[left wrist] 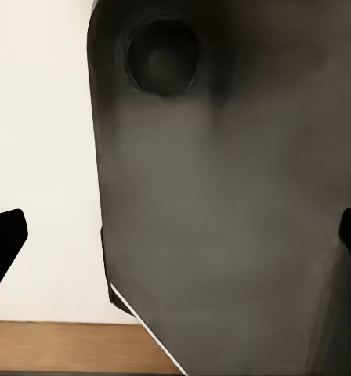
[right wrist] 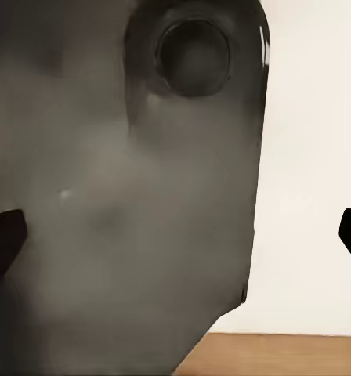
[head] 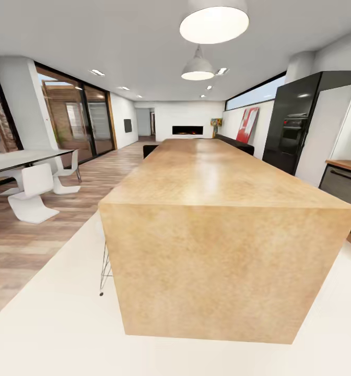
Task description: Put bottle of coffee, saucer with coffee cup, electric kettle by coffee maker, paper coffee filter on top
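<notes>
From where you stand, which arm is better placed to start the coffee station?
Neither yet. Both grippers, left and right, hang open and empty beside the robot's body. The tan island lies ahead; a countertop corner lies to the right, slightly favouring the right arm.

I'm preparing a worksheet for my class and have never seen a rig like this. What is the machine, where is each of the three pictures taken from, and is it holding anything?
It is a simulated wheeled robot with two arms, steered by a person. The head view looks across a rendered kitchen at a big tan island, with a dining table and white chairs to the left and a bit of the kitchen countertop at the far right. The wrist views look along each gripper: the left gripper and right gripper both have dark fingertips spread wide, holding nothing, facing a grey part of the robot's body.
</notes>
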